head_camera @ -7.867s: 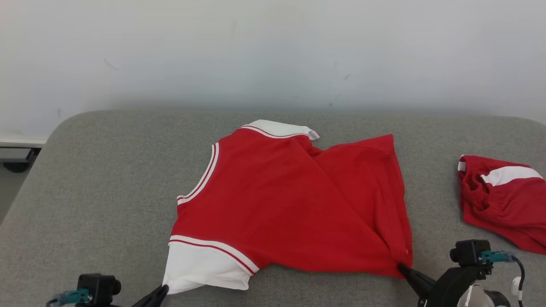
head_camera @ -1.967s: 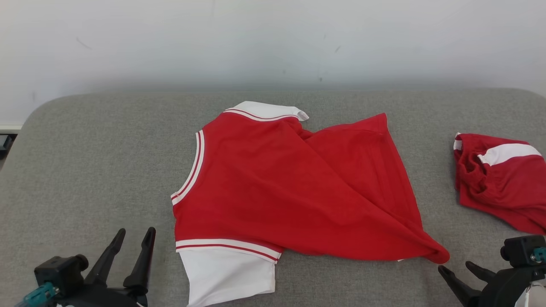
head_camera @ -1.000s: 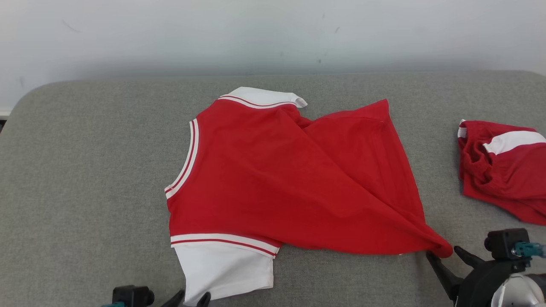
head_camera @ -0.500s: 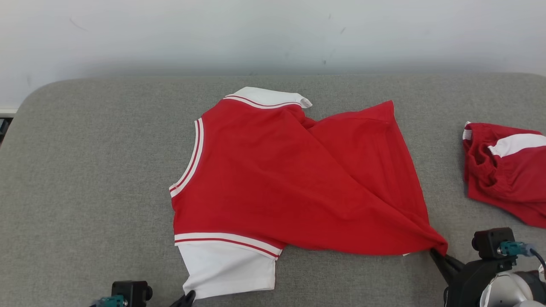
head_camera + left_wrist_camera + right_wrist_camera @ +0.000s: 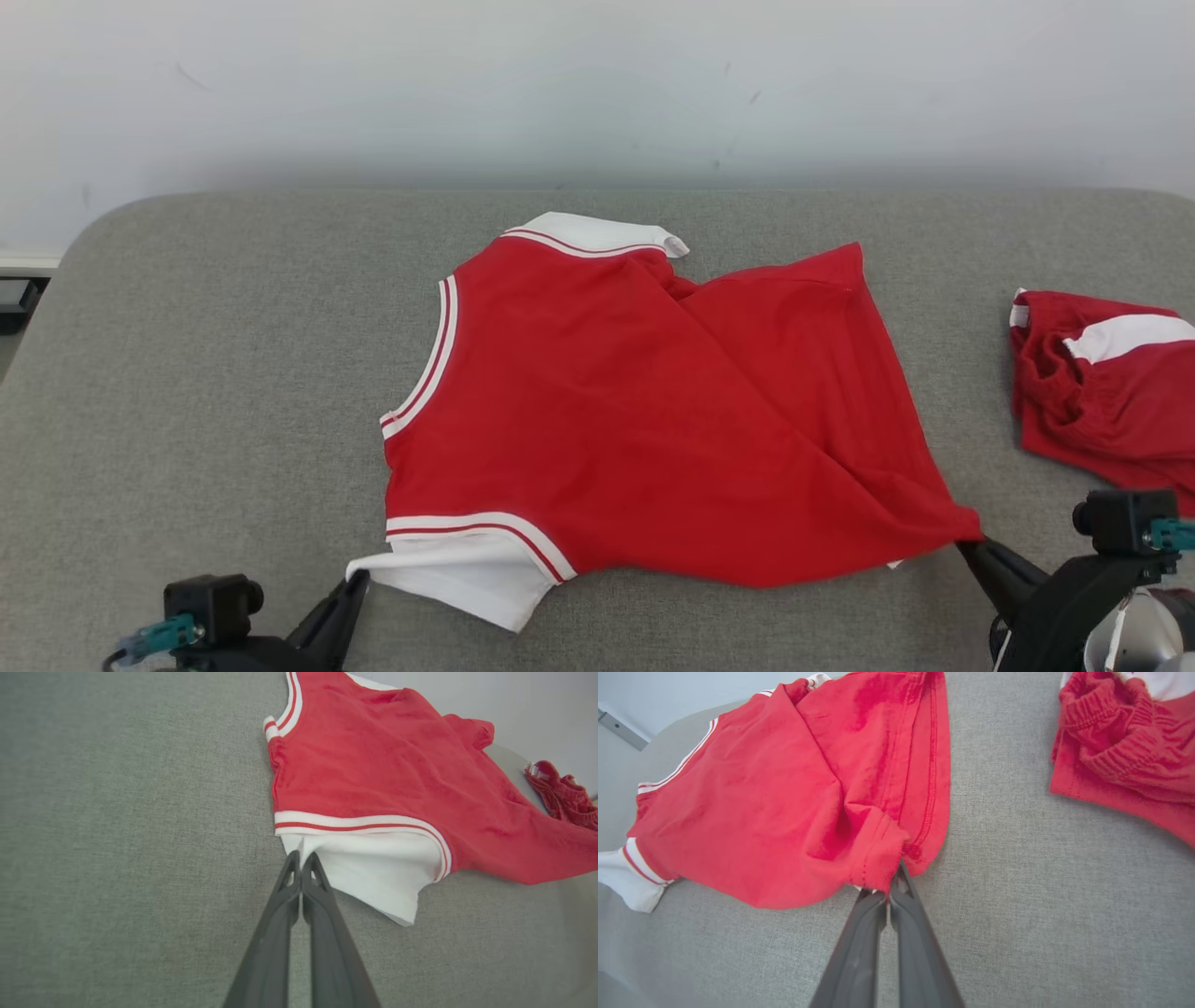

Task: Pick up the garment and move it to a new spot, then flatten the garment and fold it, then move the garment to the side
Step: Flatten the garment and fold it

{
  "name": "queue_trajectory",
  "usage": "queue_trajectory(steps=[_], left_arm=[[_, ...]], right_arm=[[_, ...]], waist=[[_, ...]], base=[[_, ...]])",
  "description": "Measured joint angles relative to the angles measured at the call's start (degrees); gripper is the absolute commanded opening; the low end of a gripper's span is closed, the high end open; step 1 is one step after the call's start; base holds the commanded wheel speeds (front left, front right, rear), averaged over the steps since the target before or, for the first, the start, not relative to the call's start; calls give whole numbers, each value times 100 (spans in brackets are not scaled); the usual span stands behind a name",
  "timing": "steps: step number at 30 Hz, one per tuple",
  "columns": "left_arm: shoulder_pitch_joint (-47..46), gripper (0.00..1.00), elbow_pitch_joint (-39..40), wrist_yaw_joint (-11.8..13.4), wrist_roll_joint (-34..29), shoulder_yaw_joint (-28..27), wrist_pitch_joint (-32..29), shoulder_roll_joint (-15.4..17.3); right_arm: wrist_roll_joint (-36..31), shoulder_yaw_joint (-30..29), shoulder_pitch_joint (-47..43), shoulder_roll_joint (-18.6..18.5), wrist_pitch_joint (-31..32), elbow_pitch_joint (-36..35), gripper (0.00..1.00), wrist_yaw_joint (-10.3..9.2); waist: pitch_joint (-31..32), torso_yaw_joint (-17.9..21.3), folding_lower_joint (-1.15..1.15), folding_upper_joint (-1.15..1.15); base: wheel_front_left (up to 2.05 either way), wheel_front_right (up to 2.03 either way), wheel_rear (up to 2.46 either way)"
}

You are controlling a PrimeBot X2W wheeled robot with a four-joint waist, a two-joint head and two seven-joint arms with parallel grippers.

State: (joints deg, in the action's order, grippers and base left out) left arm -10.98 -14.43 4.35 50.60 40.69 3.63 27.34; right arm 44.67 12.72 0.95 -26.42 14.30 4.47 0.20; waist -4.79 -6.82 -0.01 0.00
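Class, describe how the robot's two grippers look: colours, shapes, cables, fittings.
The left gripper has two long, dark grey fingers tapering to slim points, rising from a black body with a boxy black camera and a teal connector. The right gripper matches: tapered dark jaws, black camera block, teal plug, plus a pale rounded wrist shell beneath.

Garment [image 5: 635,420] lies on table [image 5: 233,327], approx ctr. Wall [image 5: 560,84] stands behind table at 12 o'clock. Garment's neck edge [image 5: 439,364] faces 9 o'clock; near sleeve [image 5: 457,574] sits at its 7 o'clock corner, far sleeve [image 5: 597,233] at 12 o'clock, hem corner [image 5: 952,527] at 4 o'clock. L hand [image 5: 353,590] at 7 o'clock, tips pinching near sleeve's outer corner. R hand [image 5: 971,551] at 4 o'clock, tips pinching hem corner. Other garment [image 5: 1102,401] on table at 3 o'clock, apart from first, behind R hand.
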Motion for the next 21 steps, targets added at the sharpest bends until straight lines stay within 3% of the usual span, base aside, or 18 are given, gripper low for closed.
queue_trajectory(steps=[13, 18, 21], left_arm=[[-34, 0, 561, 5, -179, -91, 77, 379], [-669, 0, 770, -379, -246, 3, -336, 603], [-1340, 0, 734, -813, -132, 66, -855, 724]], right_arm=[[246, 192, -120, -180, 705, -458, 0, 158], [363, 316, 307, -371, 1293, -500, 0, 165], [405, 545, 1116, -336, 1880, -336, 0, 124]], waist=[[60, 48, 0, 0], [-95, 52, 0, 0], [-258, 59, 1, 0]], base=[[0, 0, 0], [0, 0, 0], [0, 0, 0]])
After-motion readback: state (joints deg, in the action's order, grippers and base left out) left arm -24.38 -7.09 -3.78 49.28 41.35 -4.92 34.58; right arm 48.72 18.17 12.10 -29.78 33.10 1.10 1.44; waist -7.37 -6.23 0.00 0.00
